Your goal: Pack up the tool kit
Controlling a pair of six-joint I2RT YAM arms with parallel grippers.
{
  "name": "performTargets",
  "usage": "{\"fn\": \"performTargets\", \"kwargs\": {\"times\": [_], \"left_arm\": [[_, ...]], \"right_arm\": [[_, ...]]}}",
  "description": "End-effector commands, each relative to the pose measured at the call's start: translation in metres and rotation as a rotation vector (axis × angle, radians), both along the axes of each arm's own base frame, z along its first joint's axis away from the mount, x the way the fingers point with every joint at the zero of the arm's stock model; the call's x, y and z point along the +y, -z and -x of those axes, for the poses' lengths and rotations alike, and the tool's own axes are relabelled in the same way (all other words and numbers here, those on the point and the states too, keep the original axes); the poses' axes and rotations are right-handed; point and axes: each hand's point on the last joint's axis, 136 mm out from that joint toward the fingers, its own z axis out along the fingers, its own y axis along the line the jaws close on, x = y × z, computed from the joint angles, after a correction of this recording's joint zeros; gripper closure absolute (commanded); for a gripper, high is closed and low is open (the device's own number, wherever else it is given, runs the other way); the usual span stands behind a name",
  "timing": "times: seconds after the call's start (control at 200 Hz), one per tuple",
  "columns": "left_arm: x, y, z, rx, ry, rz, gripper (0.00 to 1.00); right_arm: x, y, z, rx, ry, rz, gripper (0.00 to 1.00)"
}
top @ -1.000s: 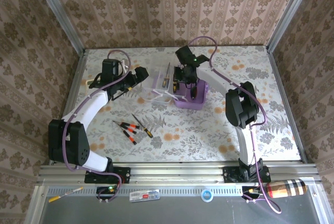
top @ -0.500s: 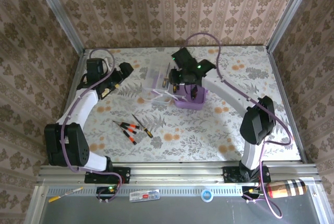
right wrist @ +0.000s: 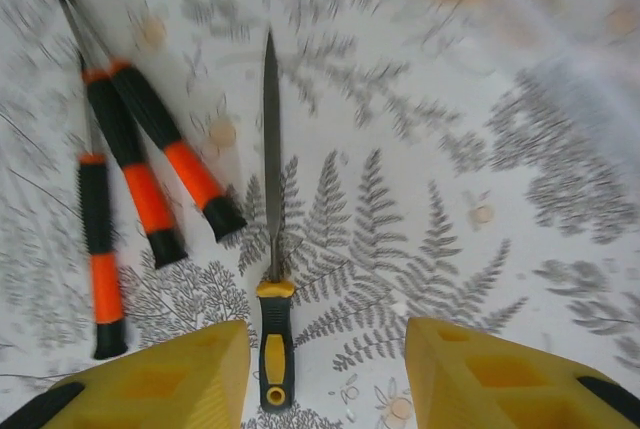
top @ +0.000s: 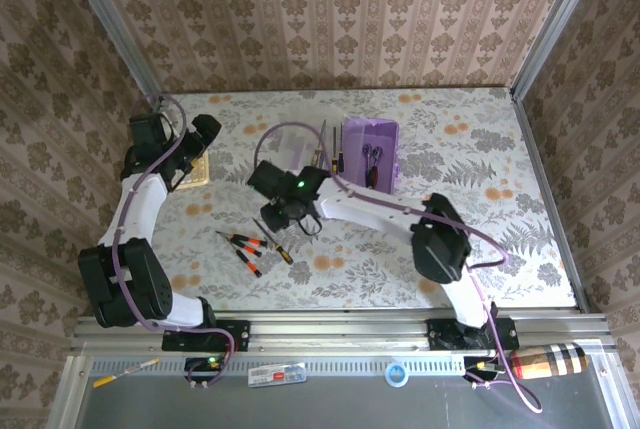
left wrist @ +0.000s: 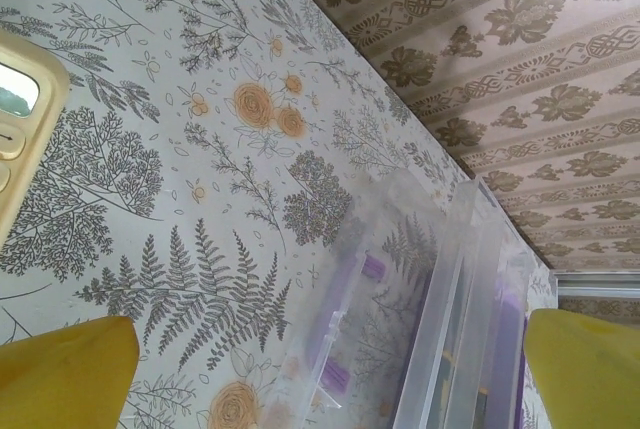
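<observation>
The purple box (top: pixel 370 154) lies open at the back middle of the table, with red-handled pliers (top: pixel 372 154) and a screwdriver inside. Left of it sit the clear lid (top: pixel 290 144) (left wrist: pixel 375 314) and clear tray (left wrist: pixel 470 309). Three black-orange screwdrivers (top: pixel 245 245) (right wrist: pixel 130 189) lie on the table beside a yellow-black-handled tool (top: pixel 276 243) (right wrist: pixel 272 334). My right gripper (top: pixel 298 219) (right wrist: pixel 325 369) hovers open just above that tool's handle, which lies near its left finger. My left gripper (top: pixel 205 144) (left wrist: pixel 330 379) is wide open and holds nothing, left of the lid.
A yellow calculator (top: pixel 195 171) (left wrist: pixel 20 129) lies under the left arm near the table's left edge. Wallpapered walls close the table at back and sides. Bare patterned tabletop stretches to the front right.
My right arm has swung from the purple box down-left to above the loose screwdrivers, its jaws opening wider. The left arm has drawn back to the left. The box still lies where it was.
</observation>
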Motion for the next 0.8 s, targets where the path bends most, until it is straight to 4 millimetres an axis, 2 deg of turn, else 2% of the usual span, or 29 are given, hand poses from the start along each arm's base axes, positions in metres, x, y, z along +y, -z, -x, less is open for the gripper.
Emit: {"fn": "performTargets", "kwargs": {"times": [0.0, 0.195, 0.41, 0.525, 0.795], "left_arm": [[-0.002, -0.012, -0.002, -0.029, 0.003, 0.023, 0.00], [-0.004, -0.012, -0.002, -0.033, 0.005, 0.038, 0.00], [-0.005, -0.011, -0.003, -0.030, 0.009, 0.053, 0.00], [-0.006, -0.012, -0.003, -0.032, 0.012, 0.054, 0.00], [-0.005, -0.012, -0.003, -0.033, 0.007, 0.053, 0.00]], "right_arm": [[-0.006, 0.013, 0.008, 0.003, -0.029, 0.095, 0.51], [-0.010, 0.049, 0.019, 0.061, -0.037, 0.172, 0.49], [-0.014, 0.071, 0.023, 0.084, -0.022, 0.193, 0.51], [-0.013, 0.079, 0.025, 0.100, -0.016, 0.192, 0.52], [-0.006, 0.083, 0.030, 0.134, -0.009, 0.153, 0.52]]}}
